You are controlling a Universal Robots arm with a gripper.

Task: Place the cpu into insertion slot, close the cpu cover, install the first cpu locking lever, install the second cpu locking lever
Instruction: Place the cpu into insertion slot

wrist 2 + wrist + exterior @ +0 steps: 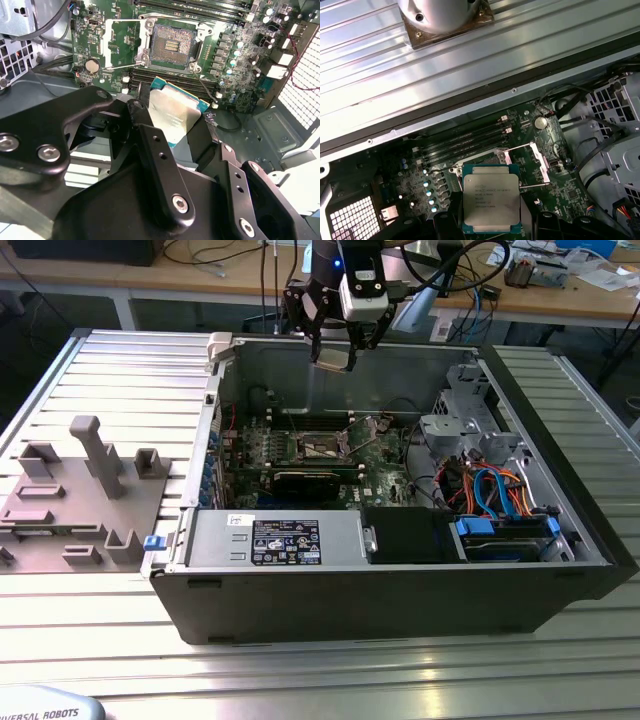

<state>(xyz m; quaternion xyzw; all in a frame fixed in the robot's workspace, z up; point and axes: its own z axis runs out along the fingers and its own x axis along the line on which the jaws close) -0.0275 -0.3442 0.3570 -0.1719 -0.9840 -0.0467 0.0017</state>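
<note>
Grips small flat square silvery-grey cpu (491, 197) firmly in black metal gripper (335, 352).
Hovers well above open, dark square silver-rimmed insertion slot (171, 45), slightly off-centre from it.

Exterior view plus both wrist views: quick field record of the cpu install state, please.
gripper: above the open computer case, jaws shut on the cpu
cpu: held by two opposite edges, metal face visible in both wrist views, well clear of the board
insertion slot: empty, contacts exposed
cpu cover: swung open beside the slot
motherboard: green, inside the case
task state: cpu not yet placed, cover not closed
</note>
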